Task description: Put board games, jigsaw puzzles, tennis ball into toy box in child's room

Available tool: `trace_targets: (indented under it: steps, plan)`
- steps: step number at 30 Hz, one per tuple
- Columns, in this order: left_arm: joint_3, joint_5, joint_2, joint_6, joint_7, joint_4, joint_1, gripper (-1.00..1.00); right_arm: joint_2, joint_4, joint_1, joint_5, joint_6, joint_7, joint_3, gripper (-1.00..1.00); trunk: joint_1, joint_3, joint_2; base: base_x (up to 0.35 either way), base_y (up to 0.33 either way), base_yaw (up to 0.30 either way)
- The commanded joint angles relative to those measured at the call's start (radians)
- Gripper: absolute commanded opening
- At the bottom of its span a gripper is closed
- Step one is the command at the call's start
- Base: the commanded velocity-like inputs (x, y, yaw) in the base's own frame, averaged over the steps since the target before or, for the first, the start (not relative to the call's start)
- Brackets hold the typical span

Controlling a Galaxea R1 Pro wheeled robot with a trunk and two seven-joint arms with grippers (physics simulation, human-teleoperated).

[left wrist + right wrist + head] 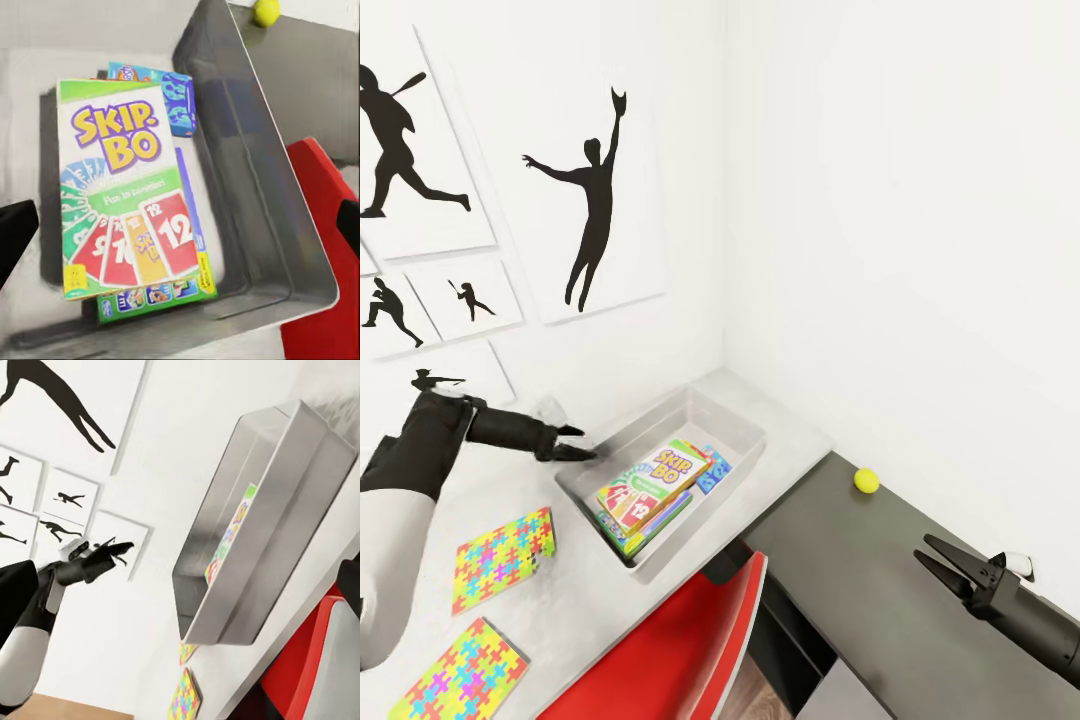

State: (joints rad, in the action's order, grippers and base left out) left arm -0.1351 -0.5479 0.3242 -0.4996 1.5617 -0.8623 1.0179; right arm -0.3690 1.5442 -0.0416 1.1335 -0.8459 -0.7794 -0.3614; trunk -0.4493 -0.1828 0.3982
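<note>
- White-walled corner, grey tabletop (800,440); toy box (745,412) near its back edge holds the board games (655,480).
- Left pincer (575,443) empty, spread wide beside the box; right pincer (943,565) parted, empty.
- Next, I judge: jigsaw puzzles (502,556) toward the front edge; tennis ball (866,481) on the lower shelf.

Toy box (745,425) sits in the far corner of the surface (575,570), open on top, walls sloping; back and right sides hemmed by the two white walls, so approach is from above or the front-left. Inside, stacked board games (652,487) fill the near-left part; bare floor left toward the far-right end. Left gripper (582,443) hovers at the box's left rim, jaws apart. Two jigsaw puzzles (503,557) lie flat near the front-left edge, low, no real obstruction. Red chair back (690,650) crowds the front edge below the box. Lower dark shelf (880,590) mostly bare: tennis ball (866,481) near the wall, right gripper (948,565) over the near end, jaws apart.
</note>
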Motion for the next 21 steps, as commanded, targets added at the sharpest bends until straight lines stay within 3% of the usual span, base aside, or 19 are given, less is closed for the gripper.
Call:
trace_targets:
  steps: [1,3,7,10,12,13,21]
  plan:
    - [-0.037,-0.008,0.008,-0.019,0.009,-0.003,0.001,1.0,0.0,0.001,0.0,0.003,-0.005,0.0,-0.001,1.0,-0.001,-0.002,0.002,0.0,0.0,0.0]
    - [-0.163,-0.006,0.044,-0.059,0.009,-0.007,0.0,1.0,0.0,0.001,0.0,0.003,-0.004,0.0,0.0,1.0,-0.001,-0.002,0.002,0.0,0.0,0.0]
    - [-0.318,-0.005,0.094,-0.11,0.009,-0.007,-0.008,1.0,0.001,0.001,0.0,0.003,-0.003,0.002,0.001,1.0,-0.001,-0.002,0.002,0.0,0.0,0.0]
    - [-0.402,-0.007,0.114,-0.164,0.009,-0.005,-0.025,1.0,0.002,0.001,0.0,0.003,-0.003,0.003,0.001,1.0,-0.001,-0.002,0.002,0.0,0.0,0.0]
    - [-0.49,-0.006,0.128,-0.221,0.009,-0.004,-0.07,1.0,0.003,0.001,0.0,0.002,-0.002,0.005,0.001,1.0,-0.001,-0.002,0.002,0.0,0.0,0.0]
    - [-0.522,-0.006,0.132,-0.233,0.009,-0.004,-0.092,1.0,0.004,0.001,0.0,0.002,-0.001,0.005,0.001,1.0,-0.001,-0.002,0.002,0.0,0.0,0.0]
    - [-0.676,-0.008,0.137,-0.254,0.009,-0.001,-0.239,1.0,0.005,0.002,0.0,0.003,-0.001,0.006,0.001,1.0,-0.001,-0.002,0.002,0.0,0.0,0.0]
